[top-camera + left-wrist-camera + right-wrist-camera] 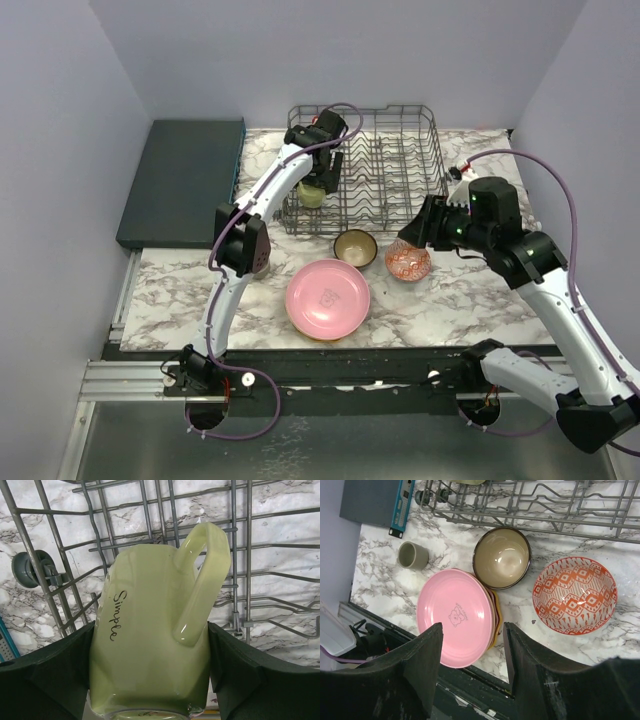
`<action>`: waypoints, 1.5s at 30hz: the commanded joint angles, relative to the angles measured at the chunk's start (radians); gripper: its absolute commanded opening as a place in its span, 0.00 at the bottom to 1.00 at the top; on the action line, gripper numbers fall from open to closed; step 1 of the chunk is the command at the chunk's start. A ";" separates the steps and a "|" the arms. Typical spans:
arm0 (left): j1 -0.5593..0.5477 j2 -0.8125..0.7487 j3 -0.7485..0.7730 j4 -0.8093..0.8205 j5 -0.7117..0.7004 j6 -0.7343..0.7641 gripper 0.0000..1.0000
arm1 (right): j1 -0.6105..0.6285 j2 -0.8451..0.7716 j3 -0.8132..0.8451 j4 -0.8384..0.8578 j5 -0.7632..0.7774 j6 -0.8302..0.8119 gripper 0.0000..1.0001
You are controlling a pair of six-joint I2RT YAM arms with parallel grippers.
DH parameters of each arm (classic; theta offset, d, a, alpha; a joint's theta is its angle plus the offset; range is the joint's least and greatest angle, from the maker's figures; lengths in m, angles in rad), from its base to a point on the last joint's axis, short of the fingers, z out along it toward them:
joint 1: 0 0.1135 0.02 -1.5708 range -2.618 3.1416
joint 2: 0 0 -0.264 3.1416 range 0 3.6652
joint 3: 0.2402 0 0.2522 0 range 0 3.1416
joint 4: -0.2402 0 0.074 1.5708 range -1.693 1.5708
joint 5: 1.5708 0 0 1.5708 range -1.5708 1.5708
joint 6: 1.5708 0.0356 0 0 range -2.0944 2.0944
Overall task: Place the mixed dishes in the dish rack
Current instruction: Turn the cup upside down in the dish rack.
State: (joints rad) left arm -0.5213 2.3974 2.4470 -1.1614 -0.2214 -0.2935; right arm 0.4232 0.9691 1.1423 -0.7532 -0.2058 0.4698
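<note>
A pale green mug (pixel 145 630) lettered "Simple" lies between my left gripper's (pixel 150 680) pads, which press on both of its sides. It hangs at the front left corner of the grey wire dish rack (pixel 400 150), where the mug (pixel 313 196) shows below the left gripper (pixel 320 172). My right gripper (pixel 412 228) hovers open and holds nothing, high above the table's middle. Far below the right gripper (pixel 472 645) a pink plate (pixel 455 610) tops a small stack. A brown bowl (pixel 501 557) and a red-patterned bowl (pixel 575 595) stand beside it on the marble.
A small grey-green cup (pixel 412 555) stands left of the brown bowl, near the rack's (pixel 530 505) corner. A dark teal slab (pixel 180 180) lies left of the rack. The table's black front rail (pixel 330 365) runs just below the pink plate (pixel 328 298).
</note>
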 commanded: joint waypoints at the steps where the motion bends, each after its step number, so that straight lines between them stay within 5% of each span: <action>1: -0.006 0.010 0.046 0.025 -0.009 0.021 0.00 | -0.003 0.009 -0.015 0.002 0.014 -0.007 0.58; 27: 0.023 0.046 0.017 0.043 0.016 0.053 0.01 | -0.003 0.074 -0.013 0.028 -0.019 0.005 0.58; 38: 0.024 0.052 -0.006 0.046 0.026 0.054 0.13 | -0.003 0.088 -0.015 0.032 -0.031 0.009 0.58; 45: 0.024 0.060 0.001 0.047 0.024 0.056 0.33 | -0.004 0.086 -0.029 0.035 -0.030 0.012 0.58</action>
State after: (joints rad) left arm -0.4976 2.4447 2.4435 -1.1419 -0.2085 -0.2485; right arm 0.4232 1.0550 1.1271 -0.7361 -0.2222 0.4782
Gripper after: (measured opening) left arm 0.824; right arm 0.580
